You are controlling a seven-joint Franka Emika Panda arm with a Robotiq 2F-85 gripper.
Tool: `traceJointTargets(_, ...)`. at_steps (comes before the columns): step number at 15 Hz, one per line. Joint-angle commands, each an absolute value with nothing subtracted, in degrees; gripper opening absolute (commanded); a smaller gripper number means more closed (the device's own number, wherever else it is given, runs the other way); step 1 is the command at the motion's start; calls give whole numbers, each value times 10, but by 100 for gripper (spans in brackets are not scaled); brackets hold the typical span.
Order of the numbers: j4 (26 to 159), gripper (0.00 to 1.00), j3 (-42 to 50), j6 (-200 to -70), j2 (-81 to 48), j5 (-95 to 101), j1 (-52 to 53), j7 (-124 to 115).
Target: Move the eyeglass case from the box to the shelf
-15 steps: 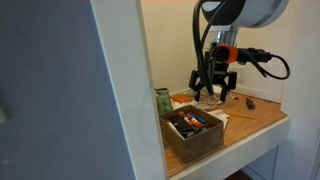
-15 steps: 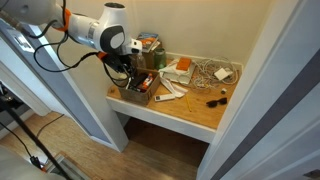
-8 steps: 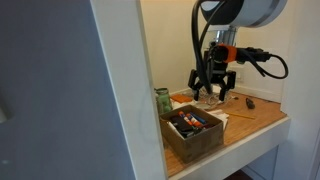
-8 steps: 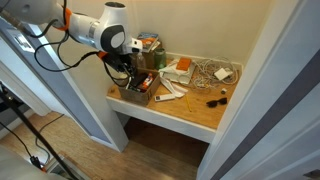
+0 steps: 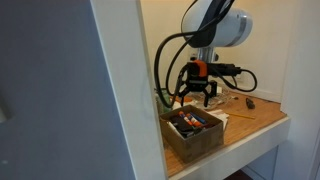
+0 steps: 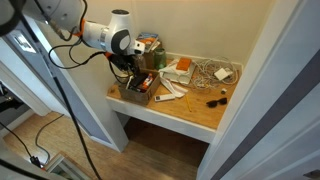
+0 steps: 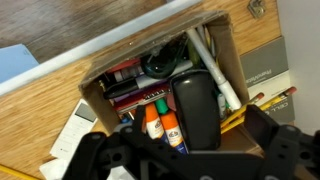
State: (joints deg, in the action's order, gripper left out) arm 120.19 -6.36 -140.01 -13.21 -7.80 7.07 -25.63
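- Gripper (image 5: 197,96) hangs just over the box (image 5: 203,143), wrist pointing down. I judge that I'm lined up for a straight descent onto the target.
- Eyeglass case (image 7: 197,112) lies flat inside the box, long axis running away from the camera, toward the box's right side in the wrist view. It rests on top of the clutter, which should leave its flanks free for a pinch across the narrow width.
- Jaws are spread wide and hold nothing. In the wrist view their dark links sit either side of the case and above it, not touching.
- Orange-capped sticks (image 7: 153,122) lie just beside the case on one flank and a white pen (image 7: 222,84) on the other. My guess is that a finger could snag either.
- Box stands at the front corner of the bench (image 5: 262,118), which is the shelf the task names. The bare board beyond looks like the obvious drop spot.
- Green jar (image 5: 162,101) stands behind the box, near the arm's cable loop.
- Hard to make out: the fingertips are in sight in the lower half of the wrist view, but I can't tell the clearance above the case.
- In both exterior views I can't pick the case out from the other dark items. In one, the arm covers part of the box (image 6: 137,93).
- Near end of the case is hidden under the gripper body.
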Motion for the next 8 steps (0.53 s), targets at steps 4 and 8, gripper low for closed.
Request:
traceJointTargets(4,1103,100,-33,-1432,-249,-27,122,-318)
traceJointTargets(8,1064,100,-14,-1450,-298,-23,142,-325)
